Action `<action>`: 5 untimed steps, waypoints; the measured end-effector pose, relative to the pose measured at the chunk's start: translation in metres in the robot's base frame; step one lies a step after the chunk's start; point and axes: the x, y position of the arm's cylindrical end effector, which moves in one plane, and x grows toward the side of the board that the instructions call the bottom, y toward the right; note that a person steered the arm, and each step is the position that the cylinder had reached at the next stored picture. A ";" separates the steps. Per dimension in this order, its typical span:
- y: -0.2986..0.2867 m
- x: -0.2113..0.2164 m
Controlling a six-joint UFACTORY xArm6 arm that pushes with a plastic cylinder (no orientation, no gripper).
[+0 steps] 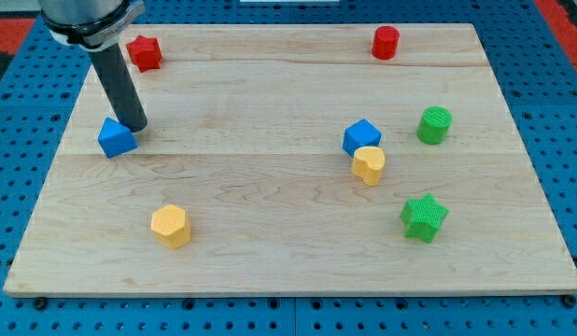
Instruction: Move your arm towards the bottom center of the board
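My tip (136,126) is sitting at upper left of the frame, touching or just beside the top right edge of the blue triangle (116,138); contact is hard to confirm from this angle. No gripper on this rig, only the bare rod, so nothing is being grasped.

Target, the bottom centre of the board (298,280), is lying well down and right of the tip, and the wood there is bare.

Hazards, as judged:
- Blue triangle is hugging the tip. A start that is heading down-left would be dragging it along; a start heading right first would be clearing it.
- Yellow hexagon (170,225) is sitting lower left of centre, near the straight diagonal line. Cutting too steeply down would be clipping it.
- Yellow heart (369,163) and blue cube (361,136), touching each other right of centre, are only at risk if the sweep is overshooting right.
- Green star (424,217), green cylinder (435,124), red cylinder (386,42) and red star (145,52) are well off the path.
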 end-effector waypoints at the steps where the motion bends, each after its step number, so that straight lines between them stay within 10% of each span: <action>1: 0.025 0.009; 5: 0.193 0.112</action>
